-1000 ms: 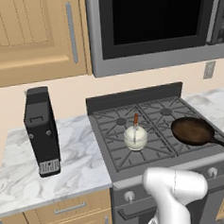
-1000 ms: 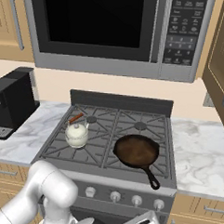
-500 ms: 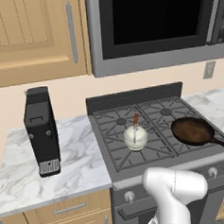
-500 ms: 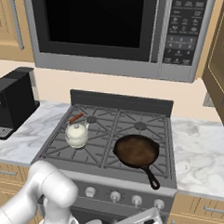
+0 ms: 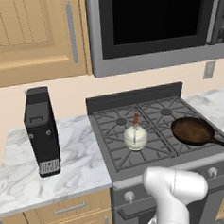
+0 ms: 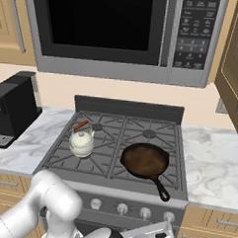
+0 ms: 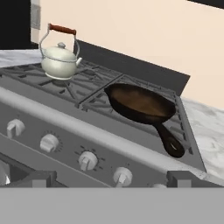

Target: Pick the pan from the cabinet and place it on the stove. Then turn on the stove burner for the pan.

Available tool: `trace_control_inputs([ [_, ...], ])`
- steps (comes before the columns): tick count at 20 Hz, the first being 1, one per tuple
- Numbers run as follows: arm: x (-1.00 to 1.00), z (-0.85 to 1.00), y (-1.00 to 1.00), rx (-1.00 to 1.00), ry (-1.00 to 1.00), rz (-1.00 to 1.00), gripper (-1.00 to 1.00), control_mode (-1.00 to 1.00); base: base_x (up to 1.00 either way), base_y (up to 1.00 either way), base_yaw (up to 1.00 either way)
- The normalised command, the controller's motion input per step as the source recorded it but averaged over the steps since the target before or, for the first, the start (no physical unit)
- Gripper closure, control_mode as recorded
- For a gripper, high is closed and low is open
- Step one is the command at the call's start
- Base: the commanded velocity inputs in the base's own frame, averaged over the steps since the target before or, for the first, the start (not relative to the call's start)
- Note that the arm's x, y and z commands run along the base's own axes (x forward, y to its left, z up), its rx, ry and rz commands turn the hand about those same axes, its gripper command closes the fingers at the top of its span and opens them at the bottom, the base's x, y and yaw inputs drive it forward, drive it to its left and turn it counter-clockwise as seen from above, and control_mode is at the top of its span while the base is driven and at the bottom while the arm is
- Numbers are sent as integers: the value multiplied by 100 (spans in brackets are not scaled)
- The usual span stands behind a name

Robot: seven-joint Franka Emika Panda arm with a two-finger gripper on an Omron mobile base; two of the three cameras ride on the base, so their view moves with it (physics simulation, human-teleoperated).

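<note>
The pan's [image 5: 193, 130] handle runs off the right edge in the left base view. The arm hides part of the stove's [image 6: 124, 141] front there, covering some knobs [image 7: 87, 160]. Any markings around the knobs are too small to read in the hand view. The open cabinet [image 6: 236, 63] door is cut by the right edge, its inside unseen. The microwave's [image 6: 120, 32] keypad labels are too blurred to read.
</note>
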Motion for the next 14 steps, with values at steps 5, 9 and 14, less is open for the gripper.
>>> trace_control_inputs([
  [5,20,-1,-6,6,1,-14,-100,-100,0,0,0],
  [9,9,-12,-3,6,0,-13,-100,-100,0,0,0],
  [14,1,-32,0,4,0,-6,-100,-100,0,0,0],
])
